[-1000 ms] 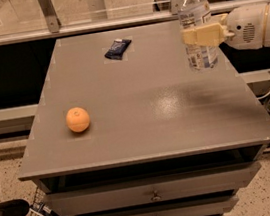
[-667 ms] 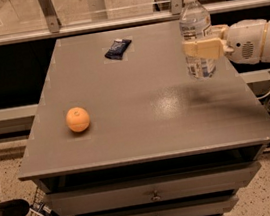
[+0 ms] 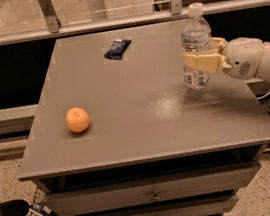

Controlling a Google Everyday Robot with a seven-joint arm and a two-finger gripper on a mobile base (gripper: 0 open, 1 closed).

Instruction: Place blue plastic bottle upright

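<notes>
The blue plastic bottle (image 3: 194, 40) is clear with a white cap and a white label. It stands upright at the right side of the grey table (image 3: 143, 129), its base at or just above the surface. My gripper (image 3: 198, 63) comes in from the right on a white arm. Its tan fingers (image 3: 203, 62) are shut on the bottle's lower body.
An orange (image 3: 77, 119) lies at the table's left front. A small dark blue snack packet (image 3: 117, 48) lies at the back middle. A railing and glass run behind the table. Drawers sit below the front edge.
My gripper has lowered the bottle and moved it slightly left and toward the front, bringing it down to the table while still upright.
</notes>
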